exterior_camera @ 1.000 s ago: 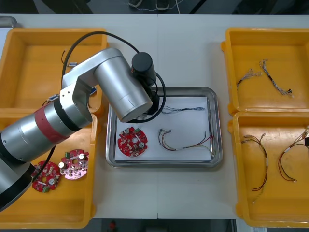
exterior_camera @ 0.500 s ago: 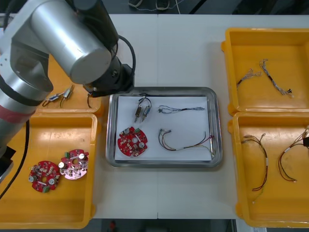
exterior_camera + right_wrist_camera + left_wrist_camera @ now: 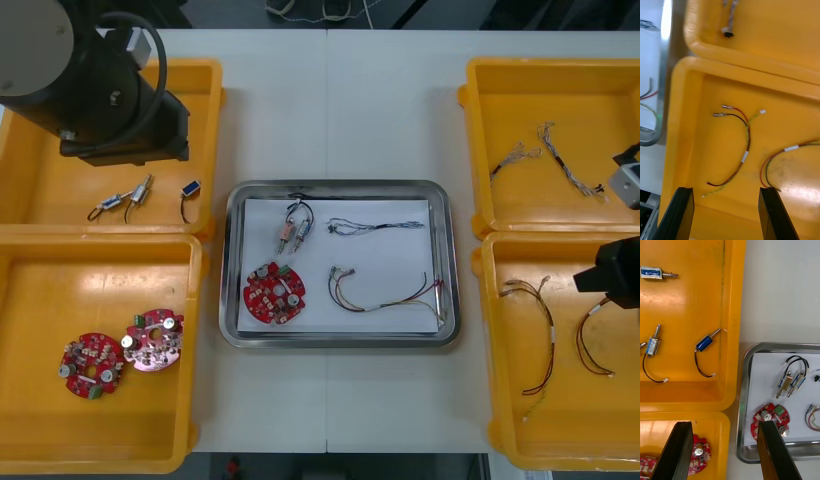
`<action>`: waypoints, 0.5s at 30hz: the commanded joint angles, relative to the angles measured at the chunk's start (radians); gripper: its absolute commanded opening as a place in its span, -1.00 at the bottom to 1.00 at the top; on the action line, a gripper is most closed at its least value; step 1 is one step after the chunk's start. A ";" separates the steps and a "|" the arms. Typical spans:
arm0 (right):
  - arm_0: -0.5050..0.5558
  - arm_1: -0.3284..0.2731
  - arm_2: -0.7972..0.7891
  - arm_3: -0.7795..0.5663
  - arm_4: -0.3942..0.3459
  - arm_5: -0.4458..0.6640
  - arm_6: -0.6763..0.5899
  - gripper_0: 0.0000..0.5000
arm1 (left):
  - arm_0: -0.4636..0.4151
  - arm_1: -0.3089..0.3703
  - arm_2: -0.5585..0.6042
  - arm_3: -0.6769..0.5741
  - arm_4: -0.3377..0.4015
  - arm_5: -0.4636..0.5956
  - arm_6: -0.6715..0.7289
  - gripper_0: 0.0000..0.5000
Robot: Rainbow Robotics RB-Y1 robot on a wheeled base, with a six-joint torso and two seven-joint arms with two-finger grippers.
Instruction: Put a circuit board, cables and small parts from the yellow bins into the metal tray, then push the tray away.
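Note:
The metal tray sits mid-table, white inside. It holds a red circuit board, a pair of small metal parts, a twisted blue and white cable and a red and yellow cable. My left gripper is open and holds nothing, high over the left bins' shared wall beside the tray's rim. My left arm covers the far left bin. My right gripper is open above a red and yellow cable in the near right bin.
Loose small metal parts lie in the far left bin. Two circuit boards rest in the near left bin. The far right bin holds twisted cables. A second cable lies by my right fingers.
My left arm has pulled back from the tray to the far left bin, leaving the small metal parts in the tray. My right arm has come in at the right edge.

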 commanded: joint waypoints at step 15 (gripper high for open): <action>-0.375 0.043 0.526 -0.038 -0.021 0.002 -0.012 1.00 | 0.314 0.193 0.284 -0.175 0.132 0.007 -0.166 1.00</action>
